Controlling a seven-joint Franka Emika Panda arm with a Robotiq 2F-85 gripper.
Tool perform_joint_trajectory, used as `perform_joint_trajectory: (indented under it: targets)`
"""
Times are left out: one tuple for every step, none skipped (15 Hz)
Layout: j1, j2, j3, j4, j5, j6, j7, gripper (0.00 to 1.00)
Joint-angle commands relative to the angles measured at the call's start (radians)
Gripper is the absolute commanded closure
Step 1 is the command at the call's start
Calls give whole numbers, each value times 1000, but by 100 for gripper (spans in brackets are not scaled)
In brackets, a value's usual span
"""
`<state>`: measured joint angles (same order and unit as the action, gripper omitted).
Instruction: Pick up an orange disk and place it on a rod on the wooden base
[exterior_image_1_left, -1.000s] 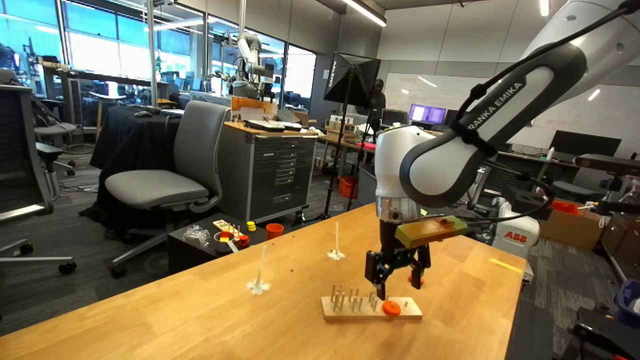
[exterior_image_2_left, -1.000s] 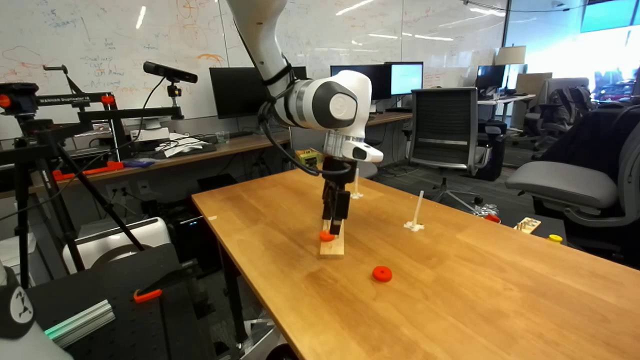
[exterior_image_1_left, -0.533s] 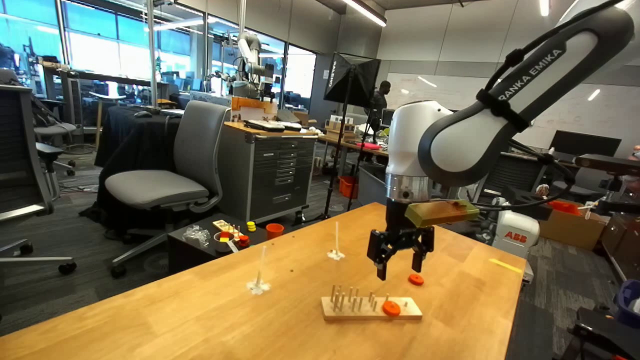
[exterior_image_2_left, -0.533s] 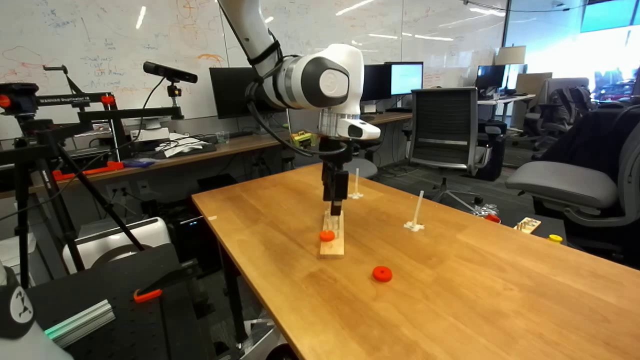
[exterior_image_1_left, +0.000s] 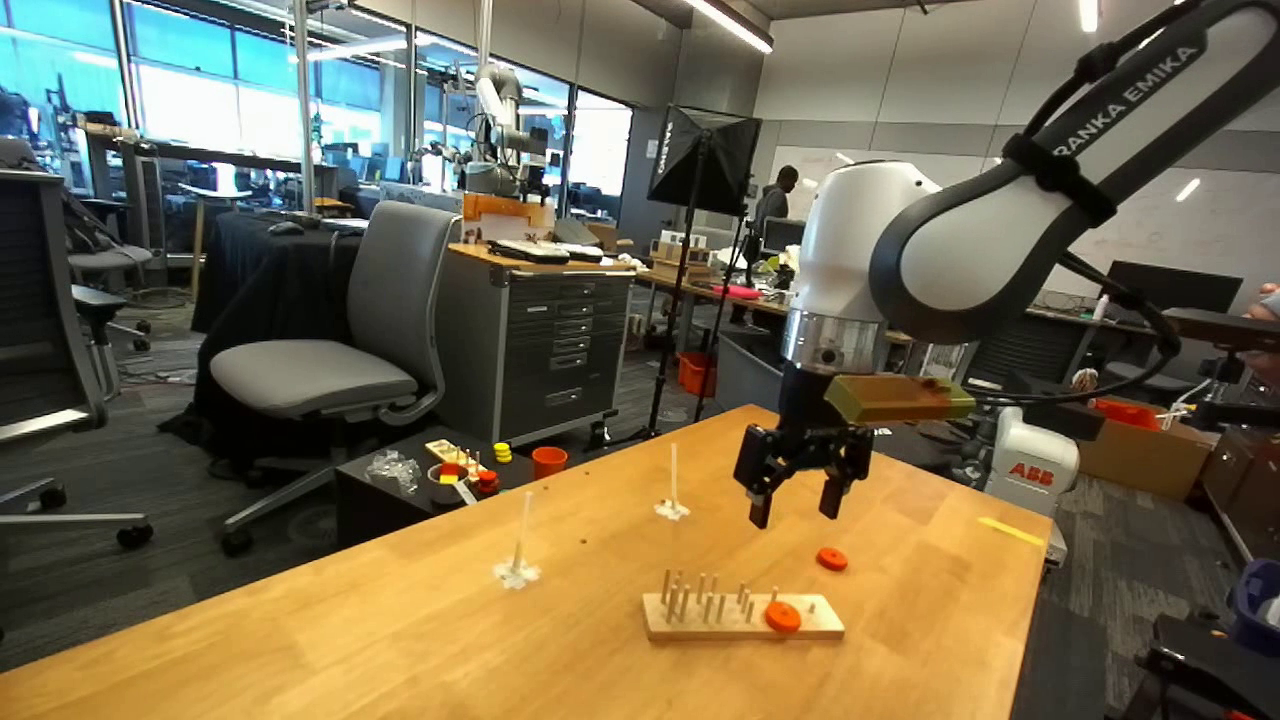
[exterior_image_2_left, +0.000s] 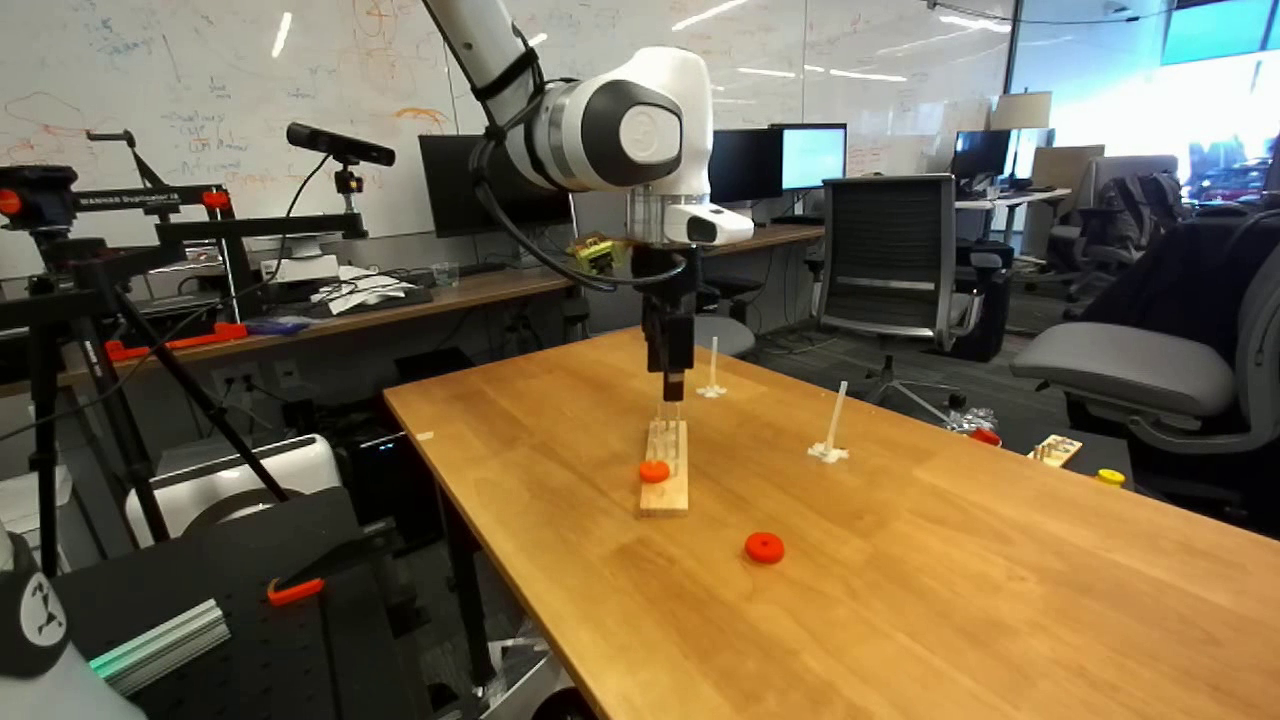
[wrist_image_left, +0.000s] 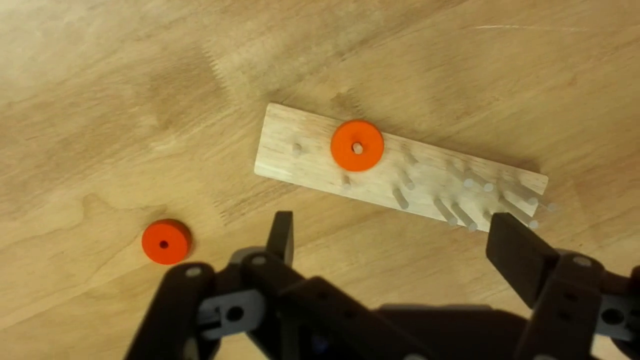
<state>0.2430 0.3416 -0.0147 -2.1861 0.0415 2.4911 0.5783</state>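
An orange disk (wrist_image_left: 369, 151) is sitting on the wooden base (wrist_image_left: 280, 130), with a short peg (wrist_image_left: 357, 148) poking up through its hole. I think the peg is there to stop the disk sliding off, so the job is looking done. I cannot tell if the disk is lying quite flat. More pegs (wrist_image_left: 462, 216) are standing bare in rows beside it.

The gripper (exterior_image_1_left: 795, 512) is hanging up above the base, not touching it. Its jaws are pointing down and standing wide apart, with nothing between them, probably so the disk is resting free. A second orange disk (wrist_image_left: 176, 240) is lying alone, well apart from the base, maybe as a spare.

They are all being held up by a big wooden table (exterior_image_2_left: 850, 600). Two thin sticks (exterior_image_1_left: 522, 530) are standing on it in white stuff (exterior_image_1_left: 516, 576), which is probably keeping them up. Past the table, a gray chair (exterior_image_1_left: 310, 375) is waiting, a person (exterior_image_1_left: 772, 205) is standing far back, and a whiteboard (exterior_image_2_left: 250, 80) is filling a wall.
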Motion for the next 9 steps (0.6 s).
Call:
perform_joint_trajectory:
  targets:
    - [-11, -8, 13, -6, -6, 4, 4, 0]
    - [-11, -11, 14, -8, -6, 4, 4, 0]
    - [-11, -9, 13, -8, -6, 4, 4, 0]
    - [-11, -5, 13, -8, -5, 4, 3, 0]
    - [-11, -2, 13, -7, -5, 4, 3, 0]
    - [-11, -2, 12, -7, -5, 4, 3, 0]
    - [-11, -2, 12, -7, -5, 4, 3, 0]
    - [-11, -2, 12, -7, -5, 4, 3, 0]
    - [-11, -2, 12, -7, -5, 4, 3, 0]
